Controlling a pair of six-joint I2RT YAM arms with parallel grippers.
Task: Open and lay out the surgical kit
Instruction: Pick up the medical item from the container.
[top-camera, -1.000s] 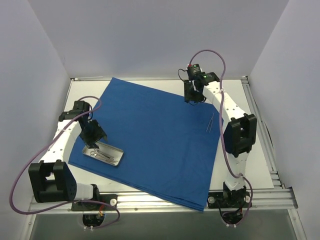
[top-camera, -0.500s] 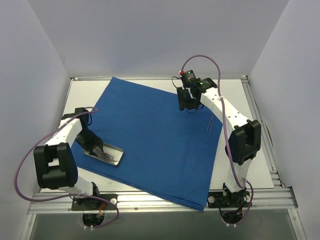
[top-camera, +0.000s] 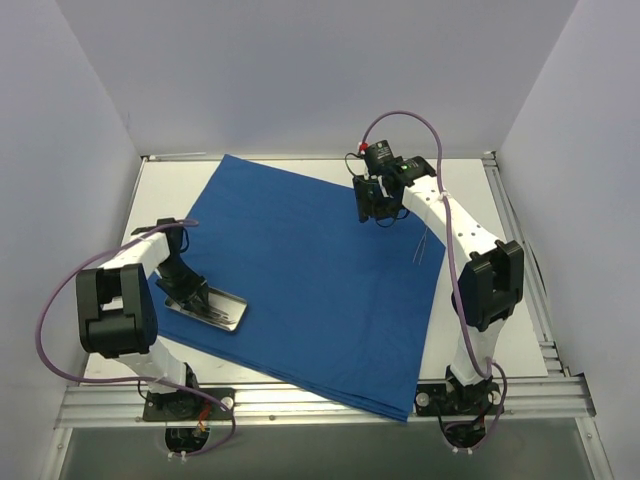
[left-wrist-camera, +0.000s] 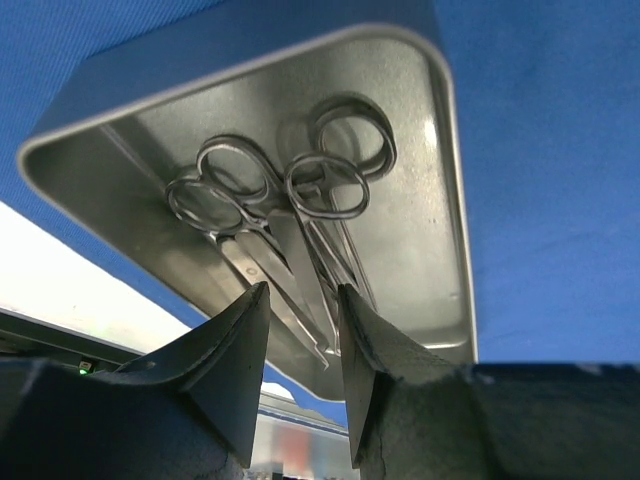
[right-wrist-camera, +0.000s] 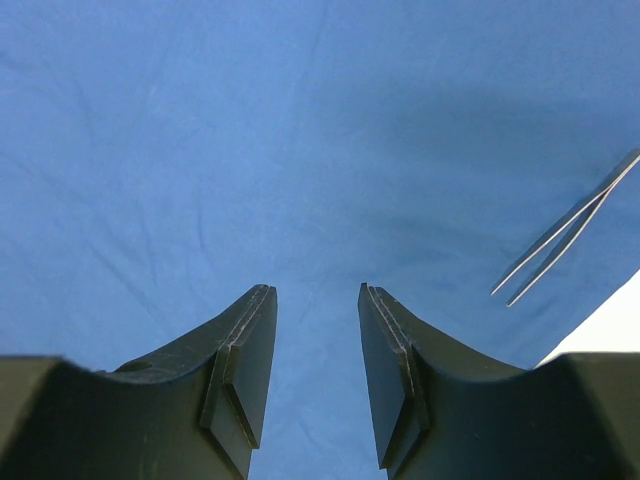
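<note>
I see a white tabletop (top-camera: 165, 190) with a blue cloth (top-camera: 310, 270) spread flat across most of it, turned at an angle. Bare white shows at the far left corner, along the right side and at the near left. The cloth's near right corner reaches over the metal rail (top-camera: 300, 400) at the front edge.

The right gripper (right-wrist-camera: 316, 292) hangs over the royal-blue cloth (right-wrist-camera: 300, 130), its two dark fingers (right-wrist-camera: 240, 370) standing apart with only bare fabric showing in the gap between them. The cloth fills nearly the whole view and lies flat with a few soft creases. To the right, thin silver tweezers (right-wrist-camera: 565, 228) lie on the cloth, near its edge, where a corner of white table (right-wrist-camera: 610, 320) shows.
</note>
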